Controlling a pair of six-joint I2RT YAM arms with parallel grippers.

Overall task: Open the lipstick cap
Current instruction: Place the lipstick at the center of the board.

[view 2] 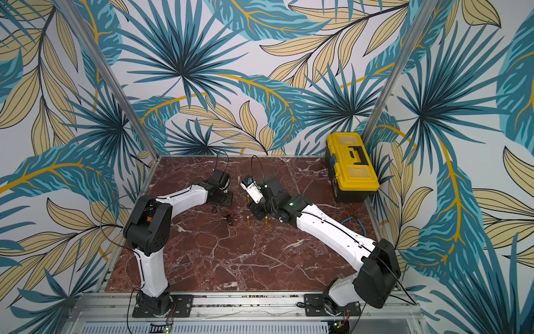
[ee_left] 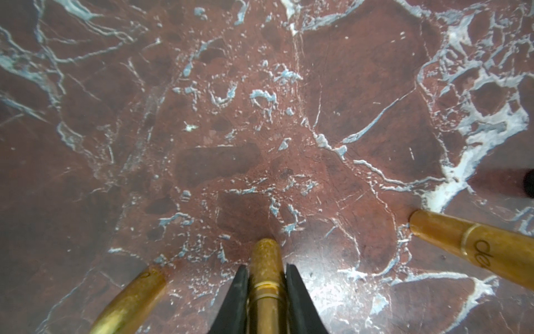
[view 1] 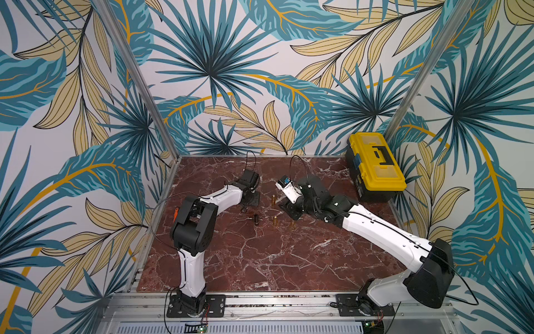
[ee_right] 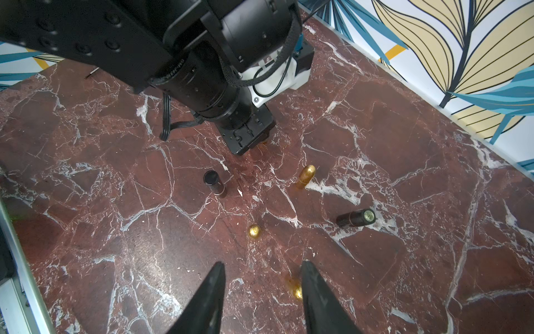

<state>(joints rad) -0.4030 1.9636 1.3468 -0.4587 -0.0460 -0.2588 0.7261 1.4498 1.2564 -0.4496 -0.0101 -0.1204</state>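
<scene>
Between the clamped fingers of the left pincer (ee_left: 266,266) sits the gold lipstick (ee_left: 265,289). Its long axis runs along the fingers, and its glittery rounded end points down at the table (ee_left: 202,130); we cannot tell whether it touches. The right pincer (ee_right: 263,264), jaws apart and holding nothing, faces it from well apart, across other lipsticks (ee_right: 306,176). We judge the right arm must reach that lower end.

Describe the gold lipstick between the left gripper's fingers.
The gold lipstick is a slim metallic tube with a glittery rounded end, a bright ring band and a smoother barrel. The left gripper is shut on it, black fingers pressing both sides. Its rounded end points at the marble table; contact there is unclear.
</scene>
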